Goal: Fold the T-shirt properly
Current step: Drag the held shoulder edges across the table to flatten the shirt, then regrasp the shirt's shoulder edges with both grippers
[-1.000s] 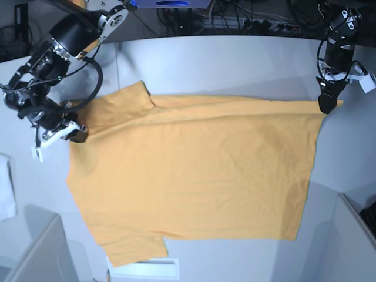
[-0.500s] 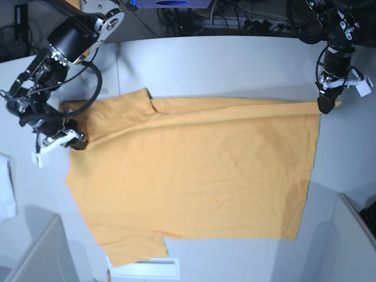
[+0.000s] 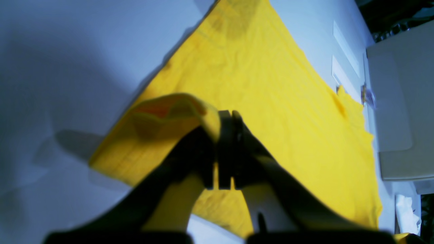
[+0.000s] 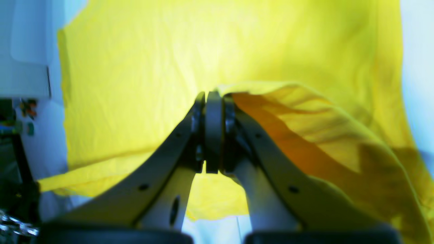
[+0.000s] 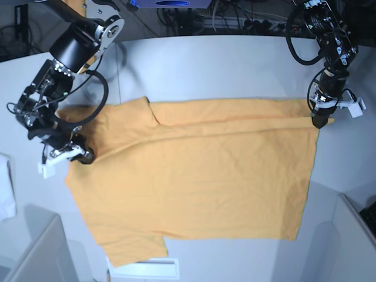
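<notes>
The T-shirt (image 5: 194,182), its far side lifted by both grippers, is lying spread out across the pale table (image 5: 223,64), filling most of the middle of it, its long axis running side to side as the base view is showing it. One short sleeve is sticking out at the near bottom corner on that view's left, another is reaching toward the far upper left, and the straight hem edge is running down the right side. A long lifted edge of the fabric is stretching between the two grippers near its far side. The right gripper (image 5: 84,156) is pinching the shirt at its left edge with its jaws pressed together, and in its wrist view (image 4: 213,98) a flap of cloth is draping over one finger. The left gripper (image 5: 318,121) is clamping the far right corner of the shirt, jaws likewise pressed shut on a small lifted fold (image 3: 226,117). A white cloth (image 5: 6,188) is resting at the table's left edge, well apart from the shirt.
</notes>
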Robot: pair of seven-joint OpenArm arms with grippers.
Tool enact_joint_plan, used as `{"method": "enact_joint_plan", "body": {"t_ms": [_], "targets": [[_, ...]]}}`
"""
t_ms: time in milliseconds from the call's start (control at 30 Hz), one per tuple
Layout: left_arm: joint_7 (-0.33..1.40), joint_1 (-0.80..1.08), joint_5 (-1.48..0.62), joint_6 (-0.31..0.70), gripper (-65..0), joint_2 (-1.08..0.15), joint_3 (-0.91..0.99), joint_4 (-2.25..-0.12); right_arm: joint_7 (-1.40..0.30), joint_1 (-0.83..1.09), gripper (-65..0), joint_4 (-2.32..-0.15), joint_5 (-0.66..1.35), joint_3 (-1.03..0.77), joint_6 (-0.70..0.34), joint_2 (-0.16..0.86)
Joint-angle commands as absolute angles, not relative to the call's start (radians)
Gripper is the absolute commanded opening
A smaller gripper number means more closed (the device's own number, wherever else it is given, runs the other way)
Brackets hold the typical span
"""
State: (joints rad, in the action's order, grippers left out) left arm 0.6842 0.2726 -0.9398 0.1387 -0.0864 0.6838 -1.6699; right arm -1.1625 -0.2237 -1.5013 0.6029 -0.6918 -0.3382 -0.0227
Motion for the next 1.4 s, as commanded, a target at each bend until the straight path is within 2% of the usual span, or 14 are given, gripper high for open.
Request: {"method": "enact_joint_plan", "body": {"t_ms": [0, 267, 600, 1033, 1367], "targets": [[0.668, 0.262, -0.946, 0.145, -65.0, -0.097, 0.687, -1.664, -1.142, -0.248, -65.0, -1.501, 0.624, -0.690, -0.321, -0.008], [0.664, 0.182, -0.944, 0.145, -65.0, -0.151, 0.581, -1.577, -1.070, -0.268, -65.0, -1.383, 0.625, -0.688, -0.306, 0.044], [0.667, 0.102, -0.860, 0.145, -65.0, -0.148, 0.573, -1.532, -0.992, -0.306, -65.0, -1.268, 0.625, -0.673, -0.306, 0.082], [0.668, 0.058, -0.862, 0.145, -65.0, -0.200, 0.572, -1.483, -0.986, -0.337, -65.0, -1.245, 0.625, -0.519, -0.305, 0.097], [0.667, 0.013, -0.860, 0.145, -65.0, -0.229, 0.476, -1.438, -0.955, -0.375, -65.0, -1.142, 0.624, -0.512, -0.303, 0.117]]}}
